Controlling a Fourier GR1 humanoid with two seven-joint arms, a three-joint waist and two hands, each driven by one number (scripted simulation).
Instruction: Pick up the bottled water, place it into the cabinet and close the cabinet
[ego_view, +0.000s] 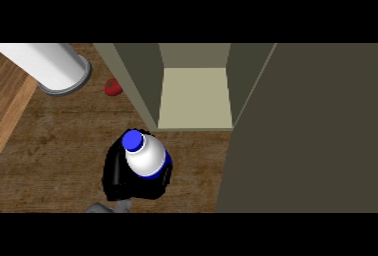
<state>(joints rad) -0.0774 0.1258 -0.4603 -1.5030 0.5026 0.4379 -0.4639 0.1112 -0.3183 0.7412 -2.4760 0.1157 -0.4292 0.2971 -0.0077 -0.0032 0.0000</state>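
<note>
The bottled water, white with a blue cap, stands upright in the head view just below the cabinet's front edge. My left hand is curled round its lower body and hides the bottom of it; a bit of grey forearm shows at the lower edge. The cabinet stands open right above the bottle, its pale shelf bare. Its dark door is swung out and fills the right side of the view. My right hand shows nowhere.
A large white cylinder with a grey rim lies at the upper left. A small red fruit sits beside the cabinet's left wall. The wooden counter spreads left of the hand.
</note>
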